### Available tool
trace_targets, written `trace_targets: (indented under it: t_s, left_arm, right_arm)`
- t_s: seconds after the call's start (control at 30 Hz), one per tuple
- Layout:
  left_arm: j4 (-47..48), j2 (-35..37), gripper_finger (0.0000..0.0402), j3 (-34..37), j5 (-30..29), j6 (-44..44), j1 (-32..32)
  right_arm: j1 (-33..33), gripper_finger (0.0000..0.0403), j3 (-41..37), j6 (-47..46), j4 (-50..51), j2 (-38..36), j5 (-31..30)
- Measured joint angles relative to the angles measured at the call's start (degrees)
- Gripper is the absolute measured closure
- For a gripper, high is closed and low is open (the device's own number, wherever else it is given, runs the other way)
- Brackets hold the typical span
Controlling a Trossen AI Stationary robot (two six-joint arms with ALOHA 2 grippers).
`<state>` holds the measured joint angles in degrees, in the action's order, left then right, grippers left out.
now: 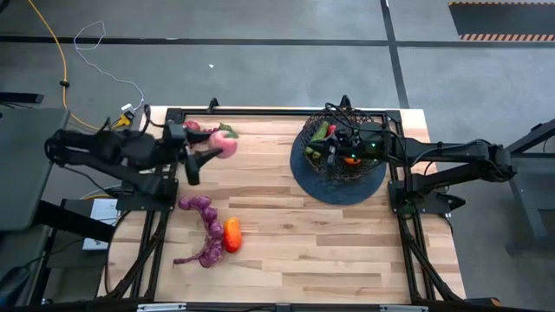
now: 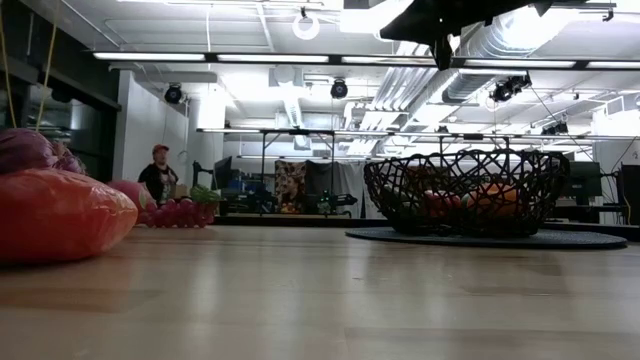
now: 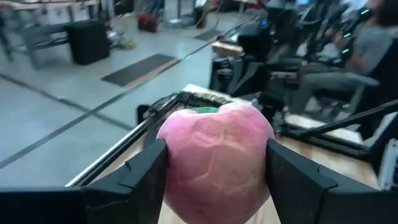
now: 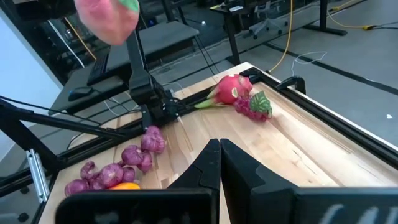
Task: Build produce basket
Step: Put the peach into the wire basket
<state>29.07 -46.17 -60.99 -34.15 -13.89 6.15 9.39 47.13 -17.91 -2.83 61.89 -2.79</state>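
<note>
My left gripper point(image 1: 227, 146) is raised over the table's far left part, shut on a round pink fruit point(image 3: 214, 155) with a green tip. In the right wrist view that pink fruit point(image 4: 107, 18) shows high above the tabletop. My right gripper point(image 4: 219, 163) is shut and holds nothing. It hovers over the black wire basket point(image 1: 323, 130), which stands on its dark disc point(image 1: 334, 189) at the far right with several pieces inside. A string of purple onions and an orange piece point(image 1: 232, 234) lie on the near left of the table. My left gripper pinches the pink fruit between its two fingers point(image 3: 146, 171), one on each opposite side point(image 3: 177, 155) of its widest part. The fingers reach in roughly level from the table's left. The fruit is lifted clear of the table.
A pink-red fruit point(image 4: 233, 89) and a small grape bunch with a green leaf point(image 4: 254, 106) lie by the far left edge. Bare wood spreads between the basket and the grapes. A person point(image 2: 158, 178) stands in the room far behind the table.
</note>
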Motion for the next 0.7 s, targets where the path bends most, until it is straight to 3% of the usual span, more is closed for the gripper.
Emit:
trace_targets:
  t_s: [0.27, 0.43, 0.7]
  left_arm:
    - [-30.92, -1.04, 0.0183, 16.8, 19.85, -0.54, -12.84]
    - [-41.58, -4.46, 0.0183, 20.67, 25.43, -4.54, -16.59]
    - [-44.39, -7.5, 0.0183, 20.69, 26.21, -4.67, -17.51]
  right_arm:
    - [0.0, 0.0403, 0.0, 0.39, -0.02, 0.0, 0.07]
    - [-0.02, 0.0403, 0.0, 0.42, -0.02, 0.0, 0.24]
    - [-0.02, 0.0403, 0.0, 0.59, 0.03, 0.0, 0.24]
